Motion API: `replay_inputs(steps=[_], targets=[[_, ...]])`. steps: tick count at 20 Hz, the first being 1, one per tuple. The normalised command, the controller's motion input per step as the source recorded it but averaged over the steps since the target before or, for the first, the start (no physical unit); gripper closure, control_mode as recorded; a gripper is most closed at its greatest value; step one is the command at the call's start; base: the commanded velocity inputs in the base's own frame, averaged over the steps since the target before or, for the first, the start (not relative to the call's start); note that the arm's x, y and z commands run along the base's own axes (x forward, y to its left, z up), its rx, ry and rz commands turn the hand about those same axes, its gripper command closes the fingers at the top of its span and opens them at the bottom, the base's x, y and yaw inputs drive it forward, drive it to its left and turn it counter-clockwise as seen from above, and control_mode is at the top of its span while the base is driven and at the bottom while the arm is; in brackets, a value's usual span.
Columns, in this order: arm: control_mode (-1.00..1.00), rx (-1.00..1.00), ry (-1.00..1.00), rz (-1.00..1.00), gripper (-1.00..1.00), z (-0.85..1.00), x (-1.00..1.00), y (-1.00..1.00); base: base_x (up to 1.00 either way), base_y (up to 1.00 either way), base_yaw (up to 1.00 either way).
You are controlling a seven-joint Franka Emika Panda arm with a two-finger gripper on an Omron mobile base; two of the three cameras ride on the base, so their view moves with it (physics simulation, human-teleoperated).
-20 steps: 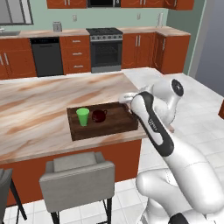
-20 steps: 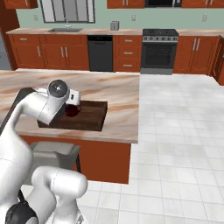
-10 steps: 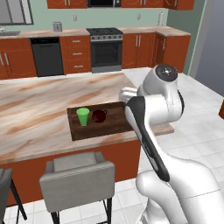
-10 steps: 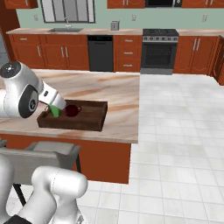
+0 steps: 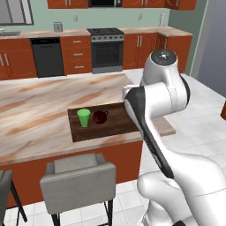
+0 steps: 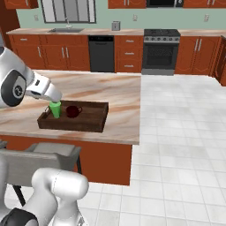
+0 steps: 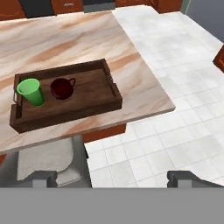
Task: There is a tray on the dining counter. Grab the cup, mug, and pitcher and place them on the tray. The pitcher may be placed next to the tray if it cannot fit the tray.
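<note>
Dark brown wooden rectangular tray [image 7: 94,89] with low raised sides sits on the beige-and-brown marbled bench [image 7: 65,41], near its end. Bright green tapered cup [image 7: 30,91] stands upright at one end of the tray; squat dark red mug [image 7: 62,88] stands just beside it, apart. Jaws [image 7: 118,177] spread wide, empty, high above the floor beside the bench.

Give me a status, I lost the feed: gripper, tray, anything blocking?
Gripper open, empty, raised off the dining counter. Cup and mug upright on tray, side by side, apart. Tray's other half bare. No obstruction seen.
</note>
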Motion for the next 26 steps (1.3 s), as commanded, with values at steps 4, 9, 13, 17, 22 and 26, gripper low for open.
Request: replay_inputs(steps=[4, 9, 13, 17, 22, 26], targets=[[-1.00, -0.01, 0.00, 0.34, -1.00, -0.17, -0.19, 0.00, 0.00, 0.00, 0.00], [-1.00, 0.00, -0.02, 0.31, -1.00, -0.28, -0.22, -0.01, 0.00, 0.00, 0.00], [-1.00, 0.00, -0.10, 0.05, -1.00, -0.17, -0.40, 0.00, 0.00, 0.00, 0.00], [-1.00, 0.00, -0.04, 0.00, -1.00, 0.00, -0.37, 0.00, 0.00, 0.00, 0.00], [-1.00, 0.00, -0.01, -0.07, -1.00, 0.00, -0.35, 0.00, 0.00, 0.00, 0.00], [-1.00, 0.00, 0.00, -0.13, -1.00, 0.06, -0.37, 0.00, 0.00, 0.00, 0.00]])
